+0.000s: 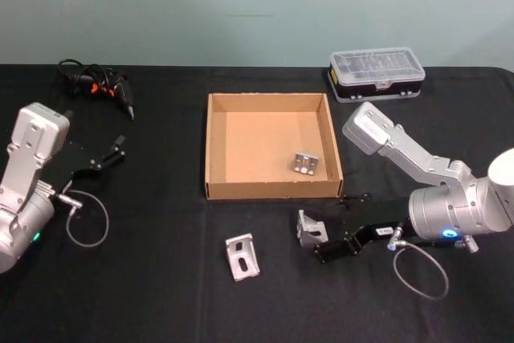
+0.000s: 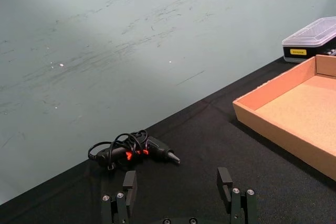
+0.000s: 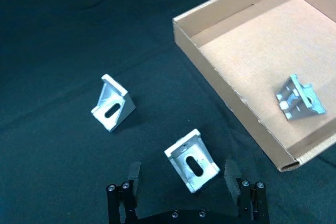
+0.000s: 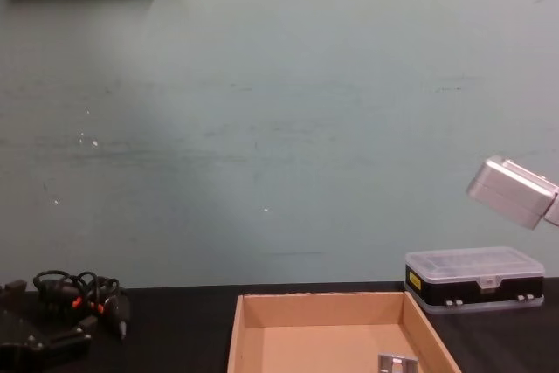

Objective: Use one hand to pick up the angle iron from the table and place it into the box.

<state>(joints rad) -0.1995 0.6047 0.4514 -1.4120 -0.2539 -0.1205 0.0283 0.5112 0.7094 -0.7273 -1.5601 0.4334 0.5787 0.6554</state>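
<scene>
On the black table lie two silver angle irons. One angle iron sits between the spread fingers of my right gripper, which is open and low over the table just in front of the box's front right corner. The other angle iron lies farther left, apart from it. A tan cardboard box holds a third angle iron. My left gripper is parked open at the left.
A clear-lidded black plastic case stands behind the box at the right. A black and orange tool with a coiled cord lies at the back left. A green wall runs behind the table.
</scene>
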